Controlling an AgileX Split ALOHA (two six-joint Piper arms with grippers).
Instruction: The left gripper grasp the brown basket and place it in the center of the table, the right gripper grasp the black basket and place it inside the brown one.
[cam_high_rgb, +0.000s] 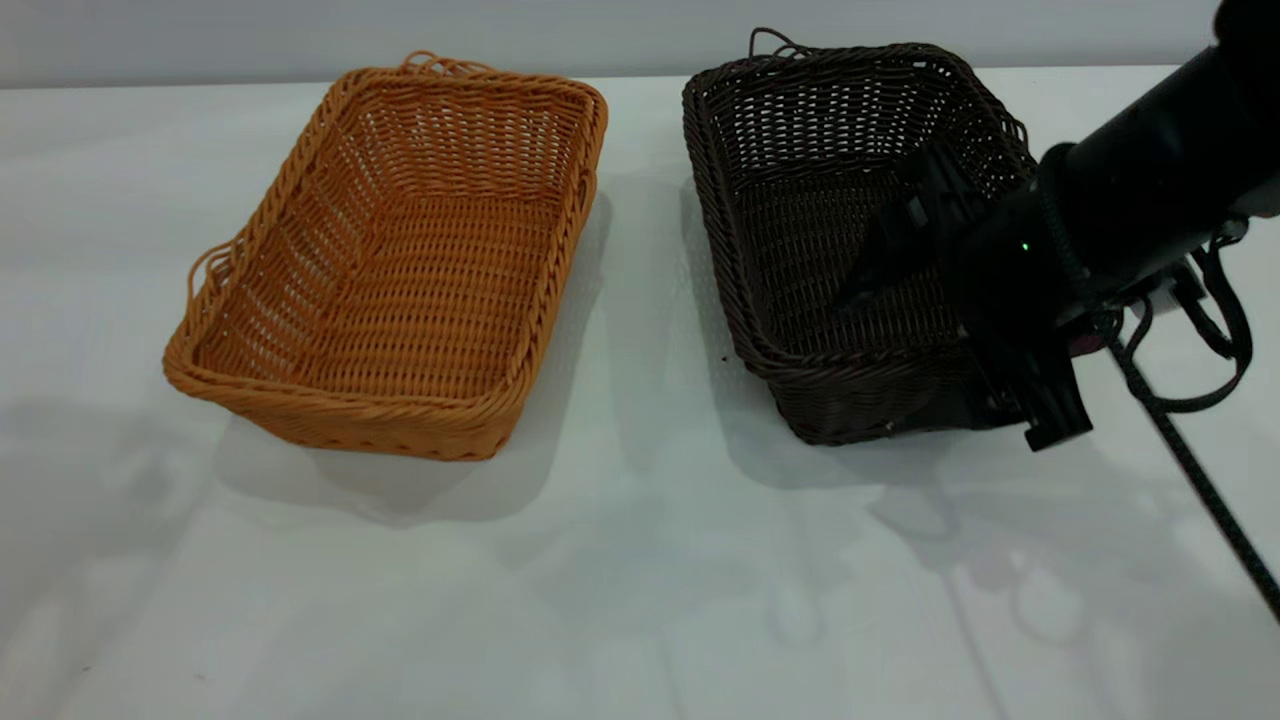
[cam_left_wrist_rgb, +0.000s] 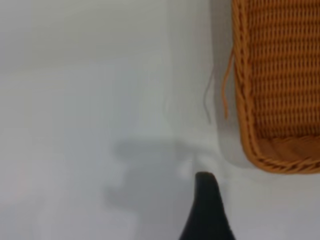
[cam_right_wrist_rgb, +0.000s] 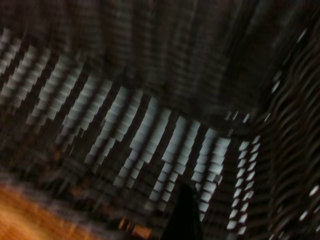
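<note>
The brown basket (cam_high_rgb: 400, 260) stands on the white table (cam_high_rgb: 640, 580), left of the middle. The black basket (cam_high_rgb: 850, 240) stands beside it at the right. My right gripper (cam_high_rgb: 885, 265) straddles the black basket's near wall at its right end, one finger inside and one outside, with its jaws apart. The right wrist view shows one finger (cam_right_wrist_rgb: 185, 212) over the dark weave (cam_right_wrist_rgb: 150, 100). My left gripper is out of the exterior view. In the left wrist view one black finger (cam_left_wrist_rgb: 206, 210) hangs over bare table beside a corner of the brown basket (cam_left_wrist_rgb: 280, 90); nothing is held.
A braided black cable (cam_high_rgb: 1190, 460) and a strap loop (cam_high_rgb: 1225, 330) hang from the right arm over the table's right side. A grey wall (cam_high_rgb: 600, 35) runs behind the table's far edge.
</note>
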